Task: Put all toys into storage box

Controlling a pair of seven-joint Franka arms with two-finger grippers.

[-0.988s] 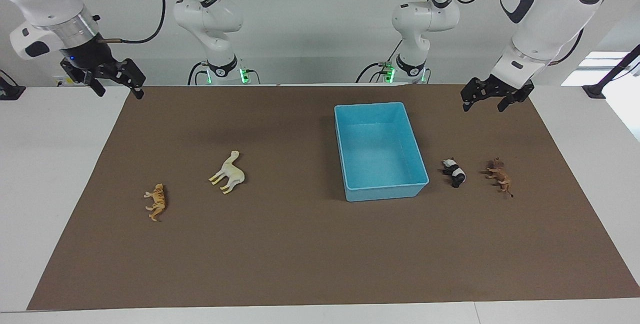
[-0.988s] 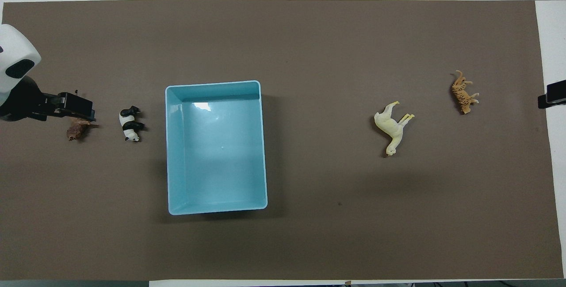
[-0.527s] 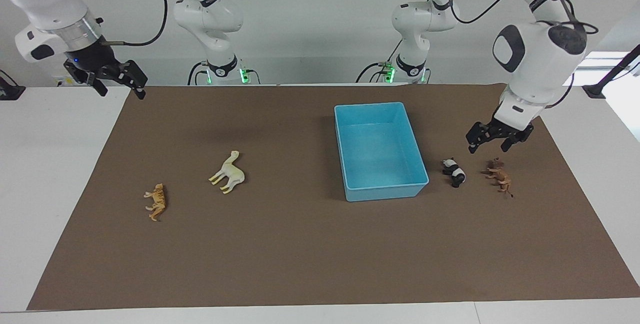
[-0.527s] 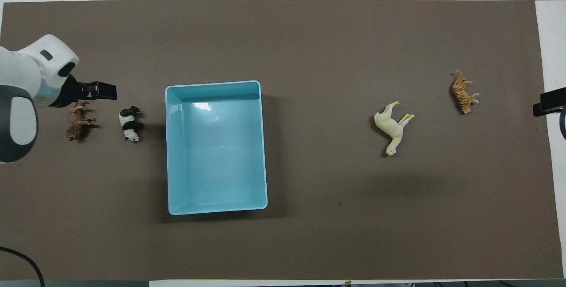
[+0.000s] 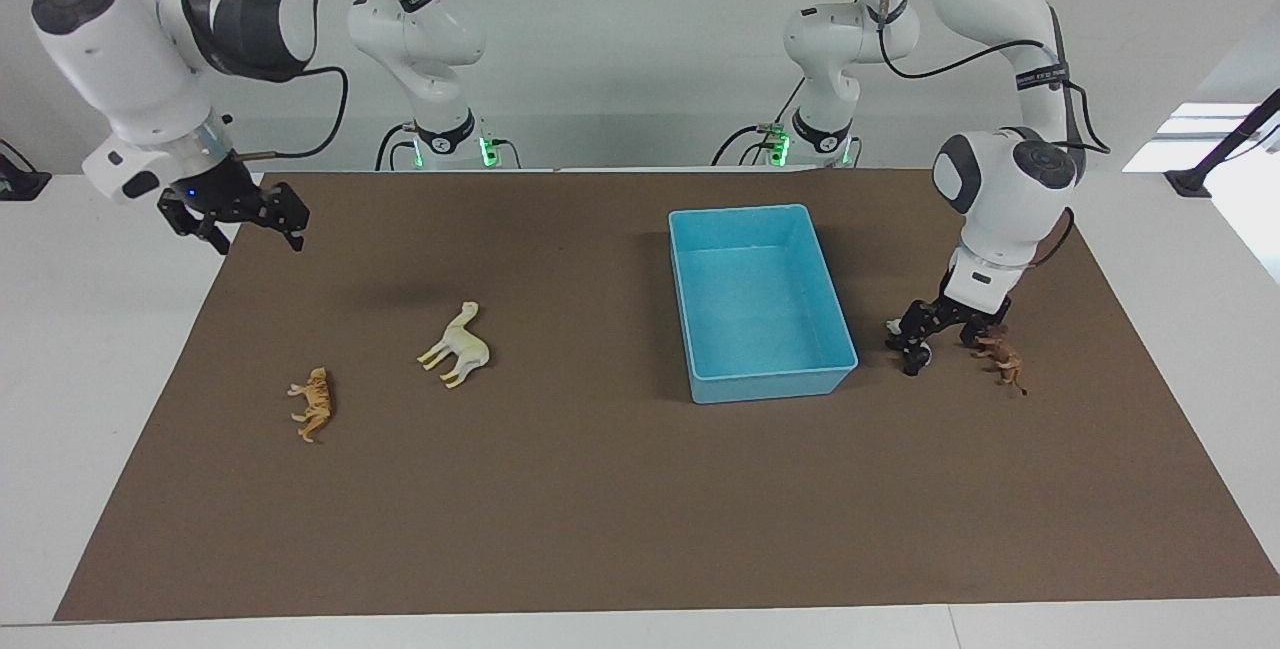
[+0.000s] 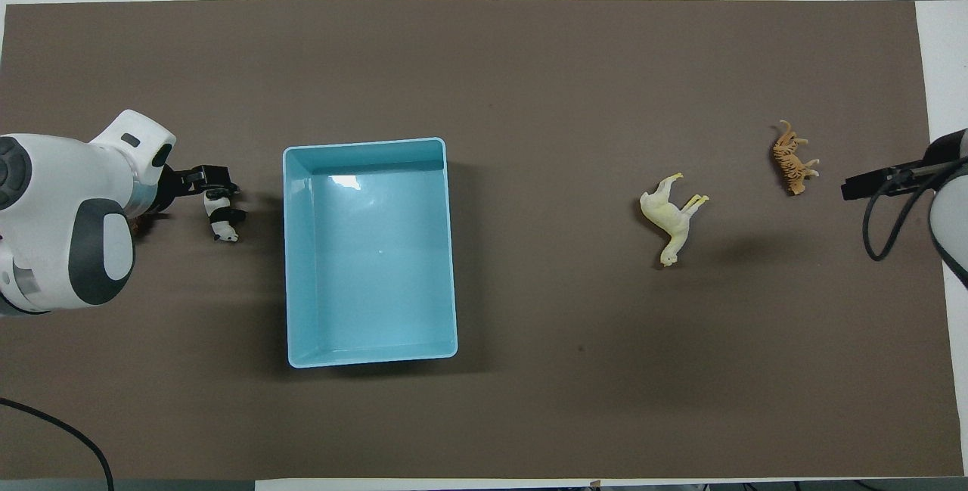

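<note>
light blue box (image 5: pixel 760 304) open, empty, mid-mat. my panda (image 6: pixel 222 220) and brown toy (image 5: pixel 1003 357) lie beside it; cream camel (image 5: pixel 457 344) and tiger (image 5: pixel 314 404) on their sides toward right arm's end.

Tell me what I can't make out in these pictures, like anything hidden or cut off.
- Panda: the left claw covers most of it in the facing view, so contact cannot be judged.
- Brown toy: the left arm hides nearly all of it in the overhead view.
- Right claw: seen edge-on in the overhead view, its arm cut off by the picture's edge.
</note>
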